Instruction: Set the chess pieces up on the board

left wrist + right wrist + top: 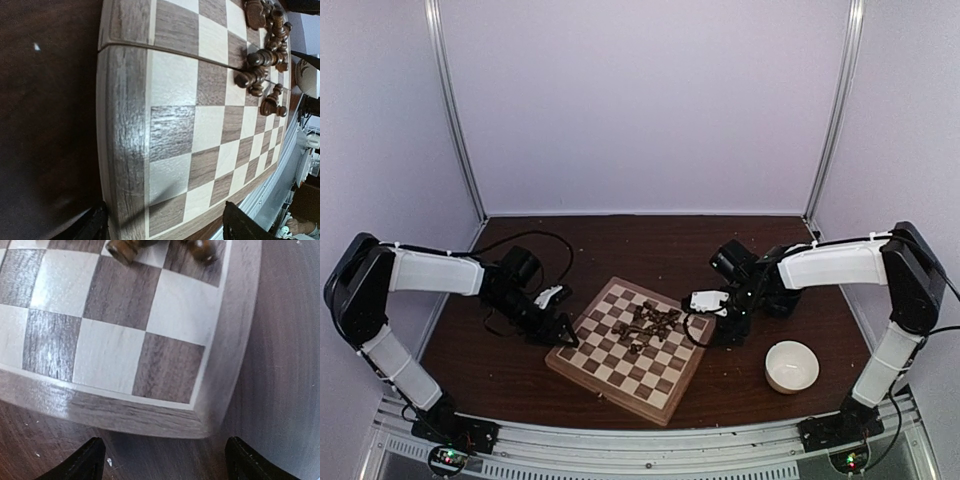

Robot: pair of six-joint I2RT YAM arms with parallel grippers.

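The board (620, 375) lies turned like a diamond in the middle of the table. The chess pieces (650, 323) lie in a tumbled heap on its far half, mostly on their sides. My left gripper (560, 335) is low at the board's left corner, open. In the left wrist view its fingers (92, 225) straddle that corner of the board (175, 135), with the pieces (265, 55) far ahead. My right gripper (715, 335) sits open just off the right corner. The right wrist view shows the board's corner (210, 422) ahead of the fingertips (247, 460) and two pieces (122, 249) at the top edge.
A white bowl (792, 365) stands on the dark tabletop to the right of the board, near the right arm. Purple walls and metal posts close in the back and sides. A metal rail runs along the table's near edge.
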